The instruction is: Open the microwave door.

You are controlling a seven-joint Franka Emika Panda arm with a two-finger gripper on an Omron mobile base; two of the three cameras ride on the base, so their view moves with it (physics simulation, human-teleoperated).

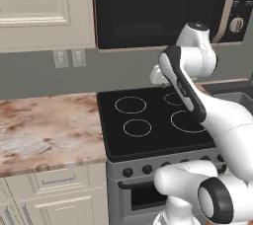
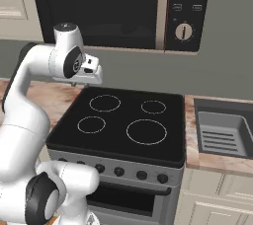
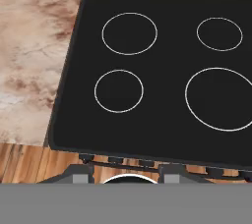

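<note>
The microwave door (image 2: 99, 9), a glossy black panel, hangs closed above and beyond the pincer (image 2: 93, 75), which points down over the black cooktop (image 3: 157, 80). To the pincer's left lies the marbled counter (image 1: 44, 125); directly beneath it, the cooktop's rings; up and to its right, the curved beige handle (image 2: 161, 12), then the control strip with its silver knob (image 2: 184, 31). Whether the fingers stand apart or together cannot be told. To do the step well, the hand should probably rise, turn toward the handle, and hook behind its bar before pulling outward in an arc
</note>
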